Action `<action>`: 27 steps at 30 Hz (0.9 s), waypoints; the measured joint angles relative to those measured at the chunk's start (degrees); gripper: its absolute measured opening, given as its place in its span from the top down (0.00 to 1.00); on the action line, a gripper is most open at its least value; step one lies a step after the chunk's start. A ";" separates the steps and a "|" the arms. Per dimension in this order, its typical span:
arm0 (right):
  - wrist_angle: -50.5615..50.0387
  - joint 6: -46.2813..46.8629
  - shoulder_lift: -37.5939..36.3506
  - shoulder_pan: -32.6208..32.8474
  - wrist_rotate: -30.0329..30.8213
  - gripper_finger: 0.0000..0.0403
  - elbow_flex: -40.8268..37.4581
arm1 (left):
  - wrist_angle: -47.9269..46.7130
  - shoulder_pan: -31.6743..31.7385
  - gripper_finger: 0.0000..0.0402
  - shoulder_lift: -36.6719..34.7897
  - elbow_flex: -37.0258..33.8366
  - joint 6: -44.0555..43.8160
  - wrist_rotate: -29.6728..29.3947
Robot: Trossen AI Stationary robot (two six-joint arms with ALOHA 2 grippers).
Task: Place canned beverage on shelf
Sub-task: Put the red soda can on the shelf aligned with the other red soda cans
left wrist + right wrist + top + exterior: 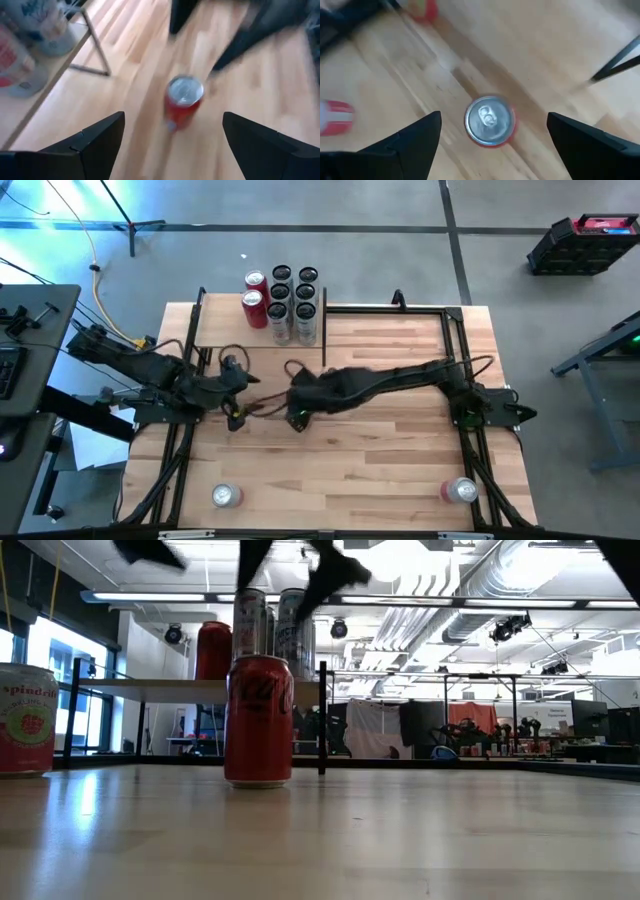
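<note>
Butcher-block tabletop [380, 450] under two dark arms. Mid-tabletop, upright and unheld: red soda can [490, 121], seen between both pincers. Right pincer [492, 142] above it, spread wide, empty. Left pincer [172, 135] just beside, also wide, empty. At far left corner: shelf [225, 330] bearing red and silver cans [290, 300]. Two more cans by near edge.

Red can [259, 720] upright on the worktop [400, 840], centre-left. Behind it, shelf [180, 690] on black posts, carrying a red can [212, 650] and tall silver cans [250, 625]. Pink-labelled can [25, 720] at left edge. Dark arm parts [330, 575] overhead.
</note>
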 joint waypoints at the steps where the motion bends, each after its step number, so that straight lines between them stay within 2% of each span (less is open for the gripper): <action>1: -0.46 -0.91 -2.51 -0.20 0.72 0.13 0.00 | 0.79 0.21 0.19 0.36 -0.10 0.87 -0.62; 4: 0.52 -4.06 -7.74 -0.64 4.32 0.14 1.48 | 2.64 1.81 0.19 1.22 0.20 2.79 -0.73; 9: -0.48 -8.83 -11.06 -1.77 11.35 0.14 1.97 | 4.06 4.51 0.19 3.44 -1.58 3.19 3.29; 14: -1.93 -11.64 -17.99 -2.14 19.80 0.14 2.69 | 10.22 4.92 0.19 4.97 -6.26 -1.71 5.51; 17: -4.60 -13.78 -19.44 -1.69 20.01 0.14 2.22 | 15.43 4.70 0.19 5.84 -7.52 -6.58 7.20; 22: -12.24 -14.45 -23.78 0.05 22.37 0.14 2.56 | 24.46 2.59 0.19 7.51 -7.61 -12.67 5.07; 27: -22.62 -7.66 -25.37 3.36 25.22 0.14 2.23 | 25.69 -0.45 0.19 10.56 -3.60 -15.48 -0.97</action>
